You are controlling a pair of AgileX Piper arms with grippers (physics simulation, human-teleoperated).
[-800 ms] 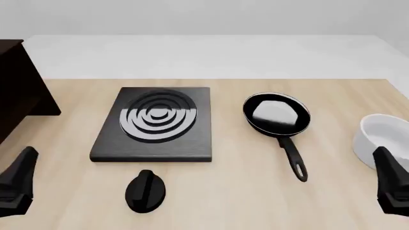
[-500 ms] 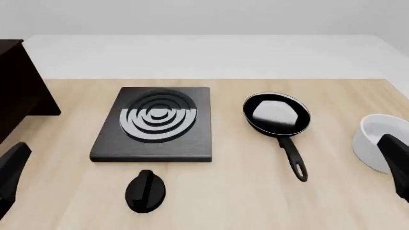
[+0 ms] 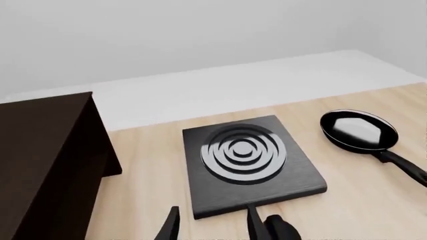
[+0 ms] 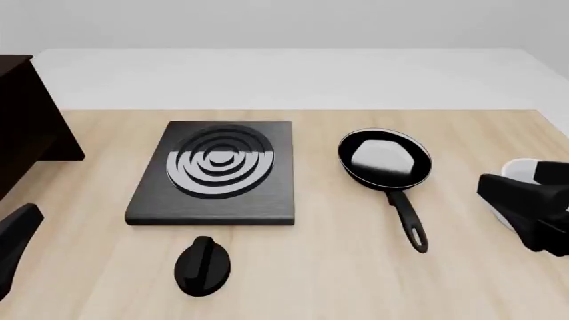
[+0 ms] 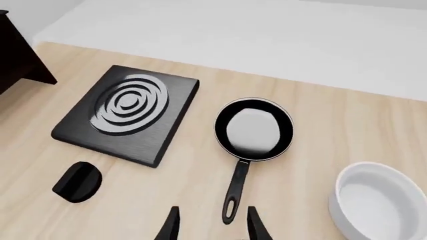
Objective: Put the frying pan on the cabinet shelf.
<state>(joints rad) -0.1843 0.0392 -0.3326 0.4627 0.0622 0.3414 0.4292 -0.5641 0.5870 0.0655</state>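
Note:
The frying pan, glossy black with a shiny rim, rests on the table right of centre. Its long handle points toward the near edge. The right wrist view has the pan ahead of my right gripper, whose open fingers flank the handle's loop end from a distance. My right arm hovers near the table's right edge. The dark brown cabinet stands at the far left. My left gripper is open and holds nothing, away from the pan and beside the cabinet.
A black square stove plate with rings lies at the table's middle. In front of it sits a black knob. A white bowl stands at the right, partly covered by my right arm in the front view.
My right arm has risen and swung left, now covering part of the bowl in the front view. My left arm has slipped slightly toward the lower left. The pan has not moved.

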